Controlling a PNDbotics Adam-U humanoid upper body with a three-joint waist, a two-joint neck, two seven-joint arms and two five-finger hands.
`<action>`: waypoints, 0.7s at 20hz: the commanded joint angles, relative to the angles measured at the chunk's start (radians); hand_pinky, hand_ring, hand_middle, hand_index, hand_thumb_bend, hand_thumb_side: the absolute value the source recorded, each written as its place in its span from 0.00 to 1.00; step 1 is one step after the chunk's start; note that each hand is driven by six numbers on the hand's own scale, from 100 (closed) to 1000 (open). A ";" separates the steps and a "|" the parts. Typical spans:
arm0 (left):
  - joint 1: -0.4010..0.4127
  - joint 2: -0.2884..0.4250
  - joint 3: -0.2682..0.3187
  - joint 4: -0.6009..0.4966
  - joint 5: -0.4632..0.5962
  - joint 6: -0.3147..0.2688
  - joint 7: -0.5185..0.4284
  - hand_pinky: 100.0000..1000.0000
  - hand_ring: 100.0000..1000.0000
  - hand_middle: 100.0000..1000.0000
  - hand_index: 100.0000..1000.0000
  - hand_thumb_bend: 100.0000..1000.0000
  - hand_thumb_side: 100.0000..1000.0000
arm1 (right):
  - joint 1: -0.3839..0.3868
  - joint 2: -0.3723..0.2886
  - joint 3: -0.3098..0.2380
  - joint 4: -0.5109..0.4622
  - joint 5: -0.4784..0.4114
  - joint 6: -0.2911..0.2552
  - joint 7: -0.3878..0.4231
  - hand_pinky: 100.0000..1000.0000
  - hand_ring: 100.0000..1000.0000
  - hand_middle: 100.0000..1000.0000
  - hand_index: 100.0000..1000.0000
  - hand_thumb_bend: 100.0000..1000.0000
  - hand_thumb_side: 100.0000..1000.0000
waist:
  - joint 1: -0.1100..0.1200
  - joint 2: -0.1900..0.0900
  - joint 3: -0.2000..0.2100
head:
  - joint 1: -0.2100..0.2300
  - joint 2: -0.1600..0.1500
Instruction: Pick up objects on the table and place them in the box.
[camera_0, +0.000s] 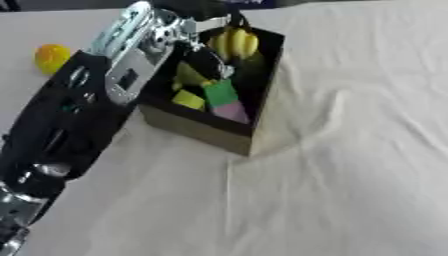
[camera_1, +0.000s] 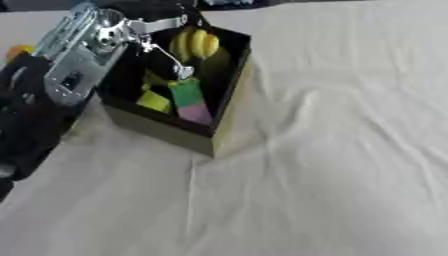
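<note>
White cloth covers the desk (camera_0: 350, 175). Left hand (camera_1: 166, 20) reaches over the dark box (camera_0: 262, 120) — yellow bananas (camera_0: 234, 44) hang beneath it; fingers unclear. Likely the placing step: release next. An orange-yellow object (camera_0: 51, 57) waits behind the arm.

box (camera_0: 219, 131) left of centre on the table (camera_0: 350, 190) — bananas (camera_0: 236, 44) and blocks (camera_0: 223, 97) inside, fruit (camera_0: 51, 57) far left

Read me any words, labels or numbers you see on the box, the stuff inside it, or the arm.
None can be read.
Box: plain sides, no print visible.
Bananas, green block, pink block: no markings.
Left arm: small pale marks on the black casing, too blurred to read.
</note>
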 joint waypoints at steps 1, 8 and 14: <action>-0.014 0.025 0.025 0.002 -0.049 -0.002 0.017 0.90 0.88 0.88 0.92 0.59 0.26 | -0.010 -0.020 -0.012 -0.014 -0.004 0.002 0.000 0.82 0.78 0.59 0.74 0.00 0.75 | 0.009 -0.025 0.001 | -0.001 -0.001; -0.013 0.042 0.051 -0.026 -0.089 -0.016 0.031 0.89 0.89 0.87 0.92 0.59 0.26 | -0.004 -0.021 -0.014 -0.014 -0.005 0.005 -0.003 0.82 0.78 0.59 0.74 0.00 0.75 | 0.008 -0.029 0.005 | 0.005 -0.003; -0.017 0.086 0.084 -0.097 -0.077 -0.007 0.039 0.87 0.86 0.84 0.89 0.52 0.18 | 0.006 -0.025 -0.017 -0.014 -0.005 0.008 -0.008 0.82 0.78 0.59 0.74 0.00 0.75 | 0.010 -0.034 0.013 | 0.009 -0.005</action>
